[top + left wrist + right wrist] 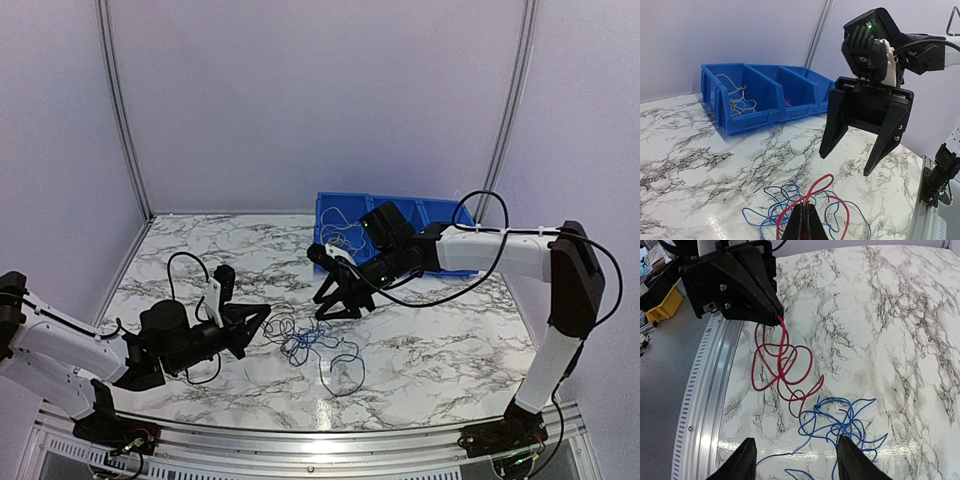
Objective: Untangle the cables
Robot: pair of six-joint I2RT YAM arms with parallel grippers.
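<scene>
Anchor nearest the bases: left gripper (805, 220) well above the table (900, 315), jaws pinched tight on one strand of the red cable (782, 365). The hold reads as a pin, one strand fixed so the rest can be drawn away from it.

Red cable drops from the tips in several loose loops onto the table. Just beside it lies the blue cable (840, 422), a tighter scribble of coils. The two meet at one edge; cannot tell whether they are knotted there. The cables (305, 340) sit mid-table, between the arms.

Right gripper (847, 160) hovers above the bunch, jaws spread wide, holding nothing, fingers pointing down. Likely placed to take a blue strand.

Farthest back are blue bins (765, 95), with pale wires (737, 102) in one.
</scene>
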